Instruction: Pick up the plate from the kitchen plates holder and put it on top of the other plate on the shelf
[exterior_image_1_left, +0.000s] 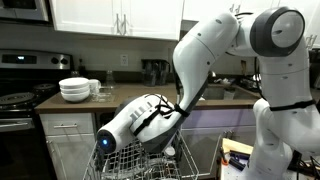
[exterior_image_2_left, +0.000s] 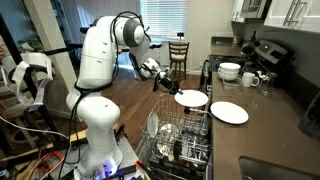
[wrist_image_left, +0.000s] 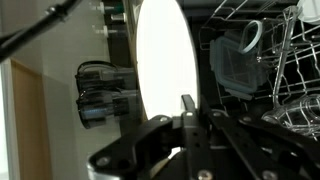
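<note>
Kitchen, dark bench | claw clamped tight on the rim of the plate | plate aloft above the kitchen plates holder, just off the bench's front edge | we want it levelled, centred over the other plate, and lowered gently before release.

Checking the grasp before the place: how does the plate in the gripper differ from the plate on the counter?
1. Held plate is clamped at its rim by the shut gripper; counter plate is touched by nothing.
2. Held plate hangs in the air over the wire rack; counter plate lies flat on the countertop.
Both are round and white.
</note>
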